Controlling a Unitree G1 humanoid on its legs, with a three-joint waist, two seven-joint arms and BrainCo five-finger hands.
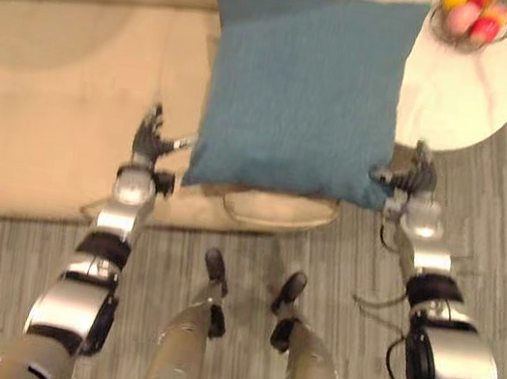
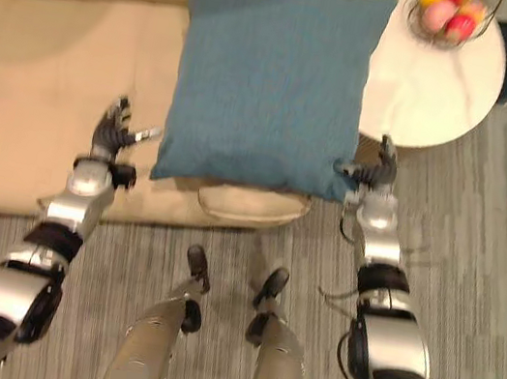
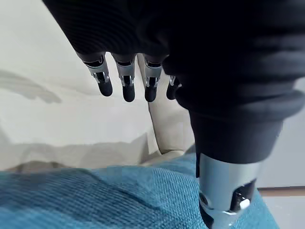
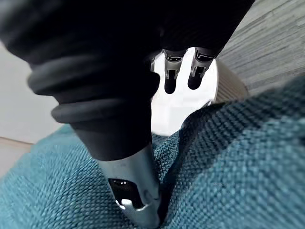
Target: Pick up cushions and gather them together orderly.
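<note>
The left robot hand (image 1: pixel 149 140) and right robot hand (image 1: pixel 421 172), both wide, are flanking the blue cushion (image 1: pixel 300 90) at 8 and 4 o'clock.

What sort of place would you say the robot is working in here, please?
Probably a living room: a beige sofa with a blue cushion at its front edge, and beside it a round white side table bearing a bowl of fruit.

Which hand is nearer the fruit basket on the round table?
Right. The right hand is by the table under the fruit basket; the left hand is across the blue cushion.
</note>
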